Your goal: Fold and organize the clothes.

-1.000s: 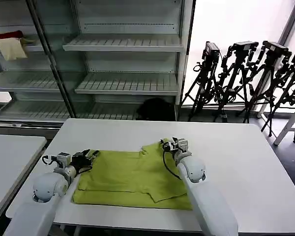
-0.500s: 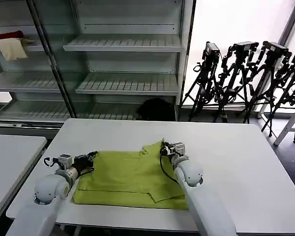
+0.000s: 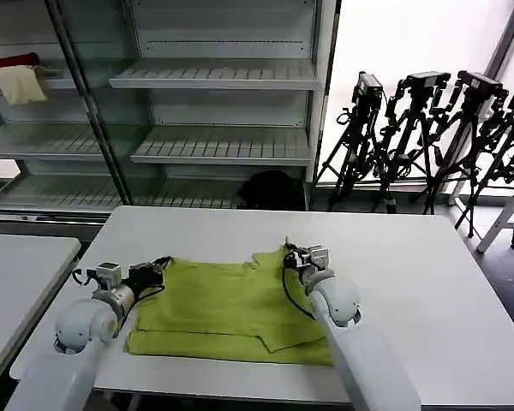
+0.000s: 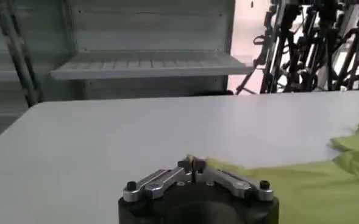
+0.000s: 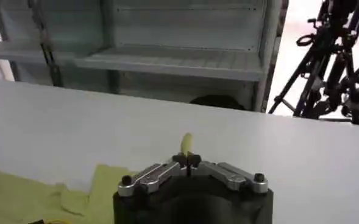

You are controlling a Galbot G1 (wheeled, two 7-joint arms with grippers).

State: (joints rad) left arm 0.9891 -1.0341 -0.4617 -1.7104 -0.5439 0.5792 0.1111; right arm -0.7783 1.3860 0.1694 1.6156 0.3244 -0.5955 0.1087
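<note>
The left end effector [image 3: 160,265] sits low over the white table [image 3: 411,282] at the far left corner of the lime yellow-green T-shirt [image 3: 231,308], its fingers closed on the cloth edge there; in the left wrist view the 2 fingertips [image 4: 191,165] meet with a sliver of green fabric pinched between them. The right end effector [image 3: 292,253] is at the shirt's far right corner, also closed, and the right wrist view shows a small tuft of yellow-green cloth standing up between its meeting tips [image 5: 187,159]. The T-shirt lies mostly flat in the near middle of the table, partly folded, with a flap laid over its right part and a raised peak of fabric by the right end effector. Both white arms reach in from the near edge, one on each side of the shirt. Behind the table stand metal shelves [image 3: 214,77], with a small red cloth [image 3: 13,61] and a cream-beige cloth [image 3: 21,84] on an upper left shelf. Camera tripods [image 3: 428,128] lean by the window on the right.
</note>
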